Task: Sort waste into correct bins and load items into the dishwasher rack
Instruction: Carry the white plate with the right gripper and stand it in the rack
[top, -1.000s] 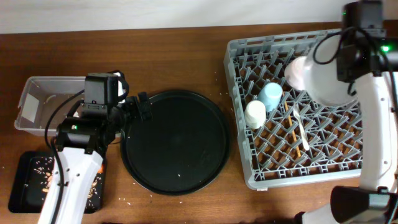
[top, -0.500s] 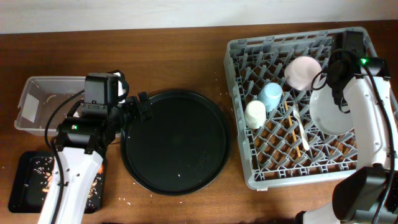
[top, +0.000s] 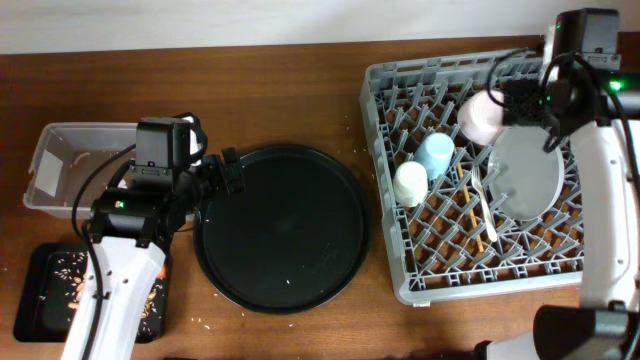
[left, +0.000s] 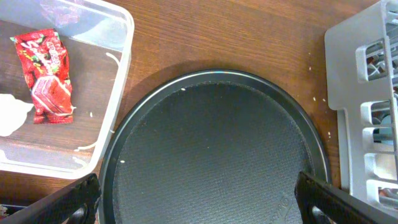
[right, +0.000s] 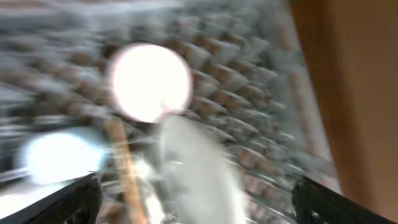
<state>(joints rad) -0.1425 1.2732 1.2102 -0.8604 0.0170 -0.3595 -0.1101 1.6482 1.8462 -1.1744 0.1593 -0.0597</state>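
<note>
Beneath the widely parted, empty right gripper (right: 196, 190), pale grey-green round plate (top: 530, 182) lying in large square grey plastic rack (top: 400, 82), left gripper (left: 196, 186) likewise spread wide, nothing held, round black tray (left: 211, 143) beneath it

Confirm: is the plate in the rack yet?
In. The plate rests inside the rack, right beside the fork.

— What do we see under everything?
— A dark brown wooden bench (top: 290, 90), its grain running sideways. We find small pale specks (left: 313, 99) scattered on it.
— And past its far edge?
— A plain off-white strip (top: 250, 20); wall or floor, we cannot tell. The light looks even to us, the shadows soft.
</note>
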